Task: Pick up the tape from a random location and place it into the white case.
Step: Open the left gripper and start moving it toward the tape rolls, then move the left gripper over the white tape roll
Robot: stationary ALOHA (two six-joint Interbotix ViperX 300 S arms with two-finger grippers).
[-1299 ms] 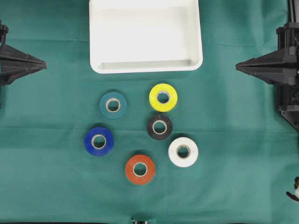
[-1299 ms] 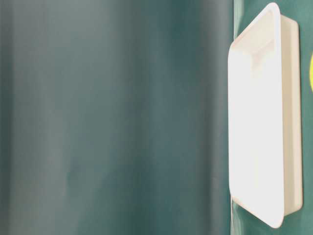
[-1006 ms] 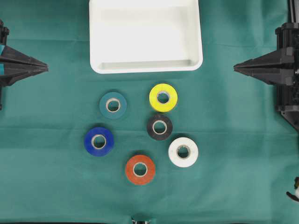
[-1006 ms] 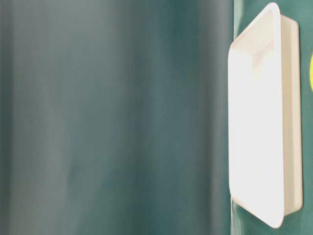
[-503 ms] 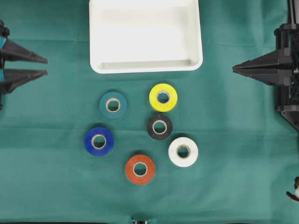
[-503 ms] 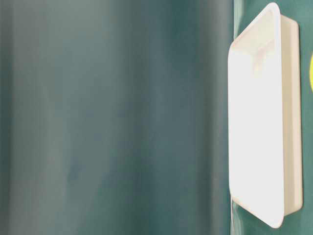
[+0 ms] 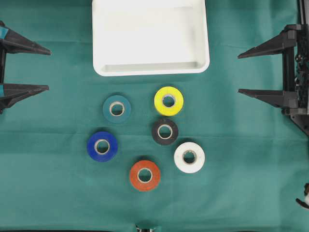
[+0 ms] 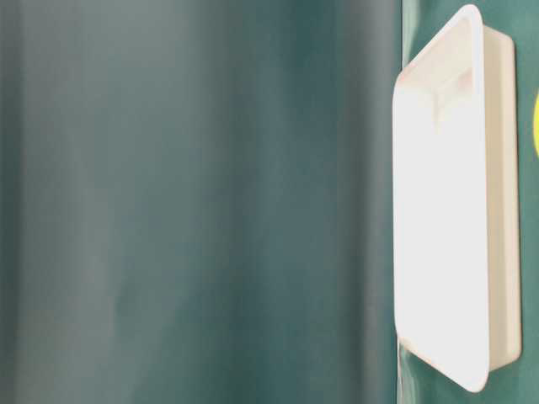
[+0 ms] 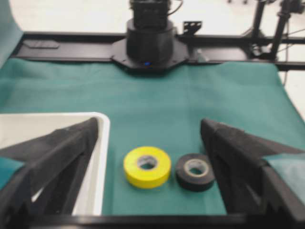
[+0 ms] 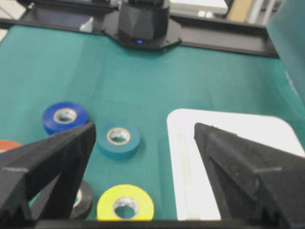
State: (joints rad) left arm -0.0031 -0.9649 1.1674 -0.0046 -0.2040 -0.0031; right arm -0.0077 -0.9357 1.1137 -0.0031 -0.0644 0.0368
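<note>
six tape rolls lie flat mid-frame in the overhead view, below the white case (image 7: 150, 67) at top centre. yellow roll (image 7: 168, 101) nearly touches black roll (image 7: 164, 131), so grabbing one likely nudges the other. glossy rings, smooth plastic tray, soft green cloth (image 7: 241, 169). left gripper (image 7: 42, 69) and right gripper (image 7: 245, 73) both spread wide, empty, at frame edges.

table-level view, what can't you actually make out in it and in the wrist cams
- Table-level view: mostly blurred green cloth; only the white case and a yellow sliver at the right edge show.
- Left wrist view: only the yellow tape and black tape show; other rolls fall outside the frame.
- Right wrist view: the black tape sits partly behind an end effector finger; the orange tape is cut by the left edge.
</note>
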